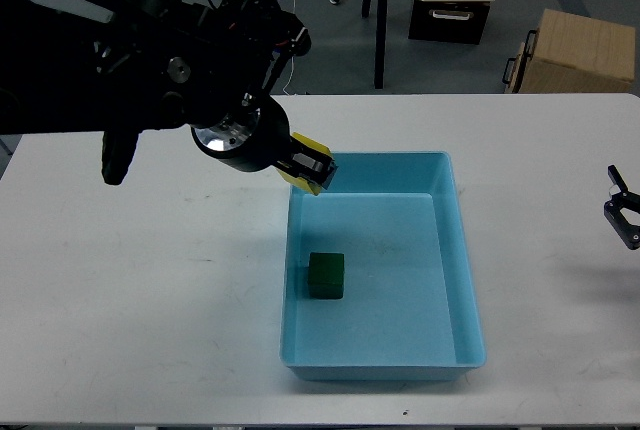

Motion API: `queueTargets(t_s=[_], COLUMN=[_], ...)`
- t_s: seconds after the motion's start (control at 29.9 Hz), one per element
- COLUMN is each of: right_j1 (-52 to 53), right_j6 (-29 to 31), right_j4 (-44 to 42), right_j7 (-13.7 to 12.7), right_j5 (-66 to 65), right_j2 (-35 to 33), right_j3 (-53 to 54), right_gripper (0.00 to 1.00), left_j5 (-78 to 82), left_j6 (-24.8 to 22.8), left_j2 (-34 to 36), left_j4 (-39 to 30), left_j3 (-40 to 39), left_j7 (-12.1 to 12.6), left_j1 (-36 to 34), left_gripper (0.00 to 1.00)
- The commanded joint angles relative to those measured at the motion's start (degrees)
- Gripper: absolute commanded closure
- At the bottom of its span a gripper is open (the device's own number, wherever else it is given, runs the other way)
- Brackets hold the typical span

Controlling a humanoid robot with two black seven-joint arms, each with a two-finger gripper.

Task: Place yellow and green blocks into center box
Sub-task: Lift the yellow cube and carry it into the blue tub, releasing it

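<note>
Left pincer (312, 170), clamped on the yellow block (308, 142), hangs over the tray's (468, 280) far-left corner, green block (326, 275) lying inside, just nearer; right pincer (624, 212), apparently open, rests far right above the worktop (150, 280).

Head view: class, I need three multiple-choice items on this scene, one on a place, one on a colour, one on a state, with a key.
1. Where is the small dark green cube?
A. On the white table
B. Inside the light blue plastic tray
C. On the brown cardboard box

2. What colour is the block held by the left end effector?
A. Red
B. Green
C. Yellow

3. What is the state of the right end effector?
A. Open, holding nothing
B. Shut on a cube
C. Inside the tray

Key: 1 B, it sits on the tray floor. 2 C, the small yellow block shows between the fingers. 3 A, its fingers are spread apart, far from the tray.
</note>
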Motion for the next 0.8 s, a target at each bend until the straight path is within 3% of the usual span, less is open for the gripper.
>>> queueTargets(t_s=[0.0, 0.1, 0.2, 0.27, 0.43, 0.5, 0.57, 0.77], right_j1=[0.08, 0.08, 0.08, 0.08, 0.08, 0.08, -0.01, 0.17], right_j6=[0.00, 0.00, 0.00, 0.00, 0.00, 0.00, 0.00, 0.00], right_j4=[0.01, 0.01, 0.01, -0.08, 0.01, -0.08, -0.08, 0.01], right_j7=[0.00, 0.00, -0.09, 0.00, 0.00, 0.00, -0.09, 0.00], right_j5=[0.01, 0.01, 0.01, 0.01, 0.00, -0.08, -0.08, -1.23], right_j2=[-0.61, -1.49, -1.76, -1.76, -1.76, -1.76, -1.76, -1.67], right_j3=[0.40, 0.58, 0.84, 0.84, 0.84, 0.84, 0.58, 0.22], right_gripper=[0.00, 0.00, 0.00, 0.00, 0.00, 0.00, 0.00, 0.00], left_j5=[-0.13, -0.22, -1.26, -2.06, -2.24, -2.24, -2.24, -2.33], left_j6=[0.01, 0.01, 0.01, 0.01, 0.01, 0.01, 0.01, 0.01], left_j2=[-4.85, -6.17, -8.45, -9.96, -9.96, -9.96, -9.96, -9.96], left_j4=[0.26, 0.00, -0.27, -0.10, 1.13, 1.31, 1.40, 2.36], left_j3=[-0.08, -0.26, -0.52, -0.52, -0.43, -0.43, -0.52, -1.75], left_j7=[-0.97, -1.14, -1.41, -1.41, -1.84, -3.07, -3.86, -4.04], left_j1=[0.51, 0.51, 0.77, 1.65, 3.67, 3.59, 3.33, 3.24], left_gripper=[0.97, 0.91, 0.72, 0.64, 0.24, 0.14, 0.08, 0.02])
